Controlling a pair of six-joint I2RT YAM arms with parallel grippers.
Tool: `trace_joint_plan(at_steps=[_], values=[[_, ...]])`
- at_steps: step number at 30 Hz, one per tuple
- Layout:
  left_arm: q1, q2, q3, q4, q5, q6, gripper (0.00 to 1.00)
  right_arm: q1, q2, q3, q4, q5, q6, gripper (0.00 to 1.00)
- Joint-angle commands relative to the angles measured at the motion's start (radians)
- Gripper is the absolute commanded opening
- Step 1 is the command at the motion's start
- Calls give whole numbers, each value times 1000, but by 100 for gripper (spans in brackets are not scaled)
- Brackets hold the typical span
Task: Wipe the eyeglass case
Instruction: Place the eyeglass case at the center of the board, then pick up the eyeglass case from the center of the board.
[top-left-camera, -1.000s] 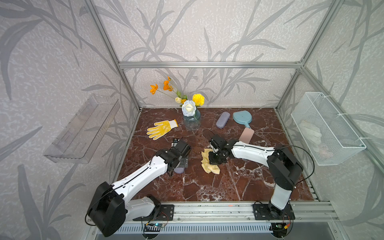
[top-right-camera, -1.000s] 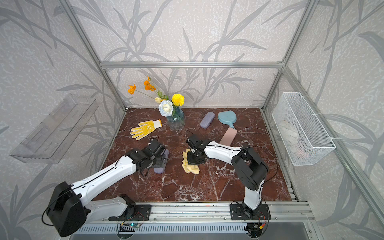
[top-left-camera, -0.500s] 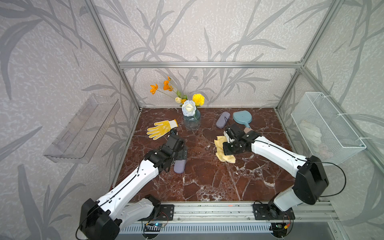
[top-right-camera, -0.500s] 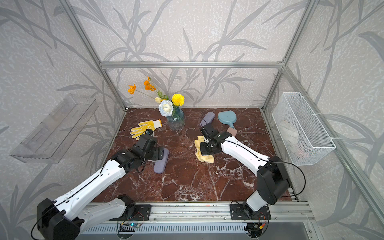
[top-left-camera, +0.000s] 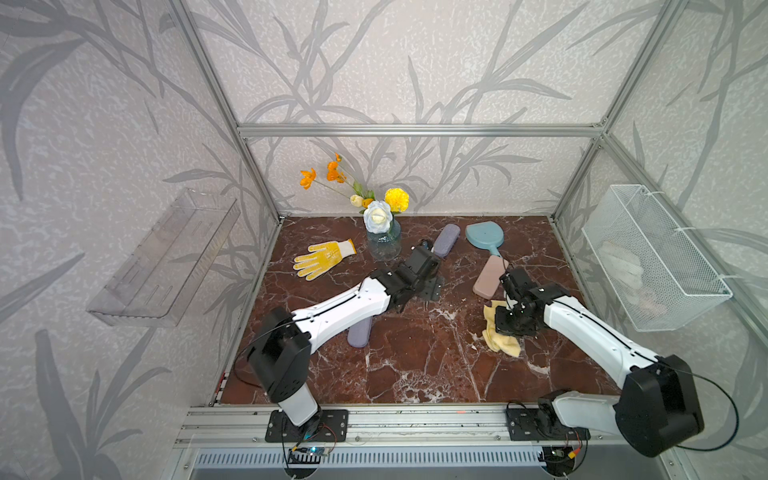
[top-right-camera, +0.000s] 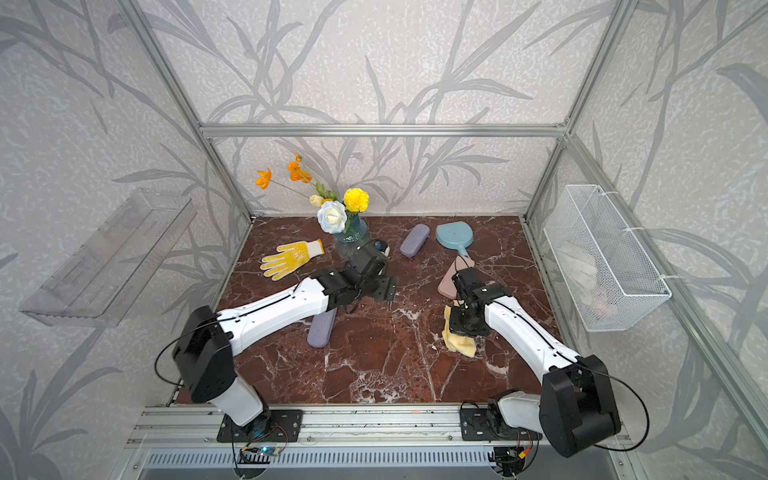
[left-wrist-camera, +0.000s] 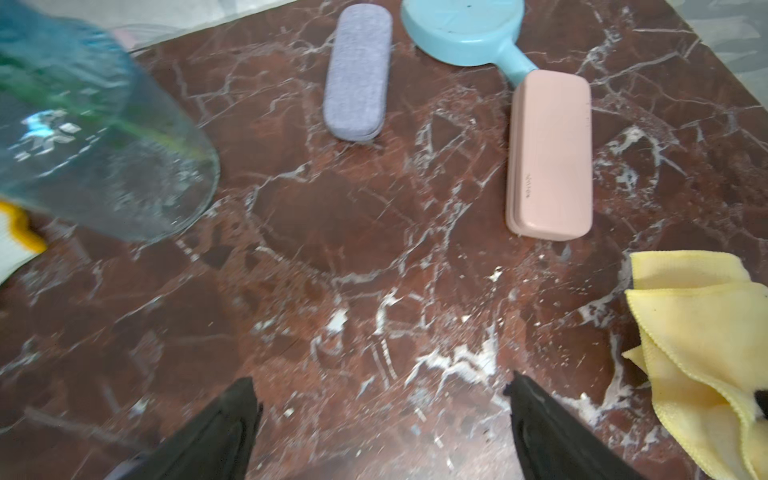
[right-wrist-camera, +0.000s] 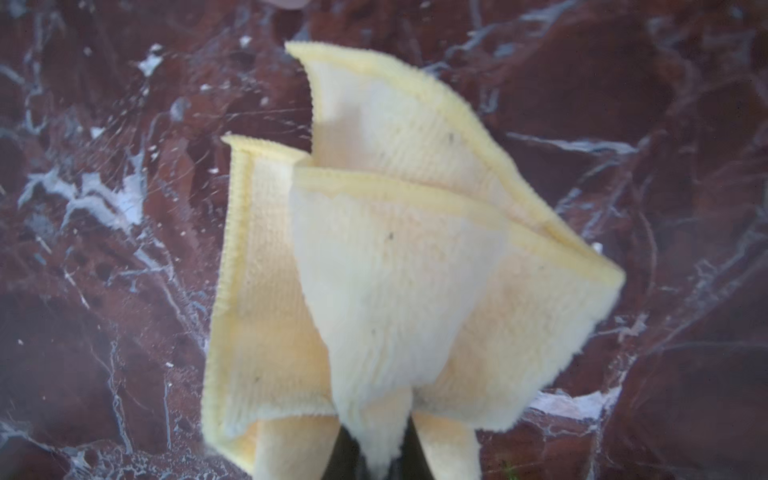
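Note:
Three eyeglass cases lie on the marble floor. A pink case (top-left-camera: 490, 276) (left-wrist-camera: 550, 153) is at the right. One lavender case (top-left-camera: 446, 240) (left-wrist-camera: 359, 70) is at the back. Another lavender case (top-left-camera: 359, 334) (top-right-camera: 322, 328) lies at the front left, partly under my left arm. My left gripper (top-left-camera: 430, 284) (left-wrist-camera: 382, 382) hovers open and empty over bare floor in the middle. My right gripper (top-left-camera: 505, 328) (right-wrist-camera: 380, 461) is shut on a yellow cloth (top-left-camera: 500, 343) (right-wrist-camera: 395, 249), which hangs just in front of the pink case, apart from it.
A glass vase of flowers (top-left-camera: 383, 245) stands at the back, close to my left wrist. A yellow work glove (top-left-camera: 324, 258) lies back left and a blue hand mirror (top-left-camera: 484, 236) touches the pink case's far end. A wire basket (top-left-camera: 648, 257) hangs on the right wall, a clear shelf (top-left-camera: 166, 257) on the left.
My right gripper carried the yellow cloth from the middle over to the right, beside the pink case. My left gripper left the front lavender case and swung back and to the right.

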Motion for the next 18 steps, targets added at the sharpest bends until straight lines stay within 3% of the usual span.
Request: trace_joint_plan(at_steps=[1, 9, 18], values=[[-11, 116, 133, 3, 53, 41, 95, -70, -53, -39, -13, 12, 34, 0], [-10, 446, 477, -45, 62, 95, 100, -103, -48, -92, 56, -19, 48, 0], [-7, 684, 784, -136, 116, 68, 100, -108, -54, -101, 84, -8, 66, 0]])
